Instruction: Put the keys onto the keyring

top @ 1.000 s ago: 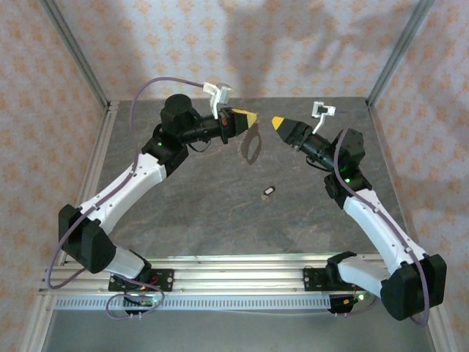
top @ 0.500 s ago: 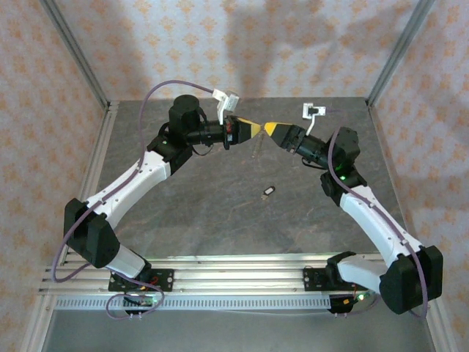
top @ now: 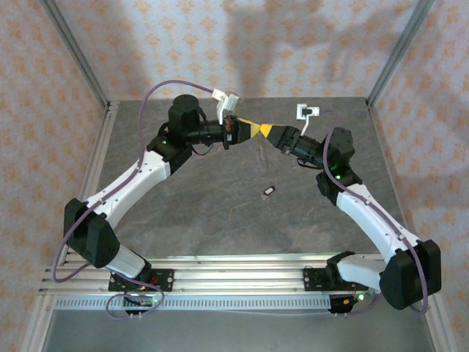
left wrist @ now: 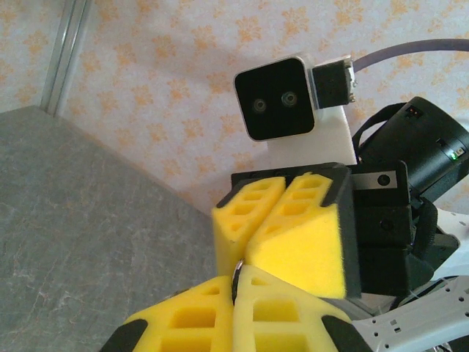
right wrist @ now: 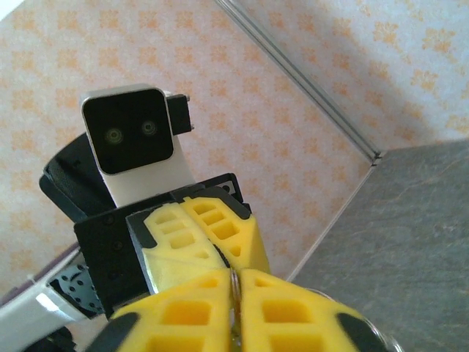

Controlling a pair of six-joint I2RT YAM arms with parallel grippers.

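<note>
the keyring is clenched in the jaws of left gripper and right gripper, probably for spreading; the key is seen at 6 o'clock.

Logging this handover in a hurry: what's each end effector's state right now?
Left end effector: closed, pinching the thin pale grey-tan wire keyring.
Right end effector: closed, apparently on the same keyring.
</note>
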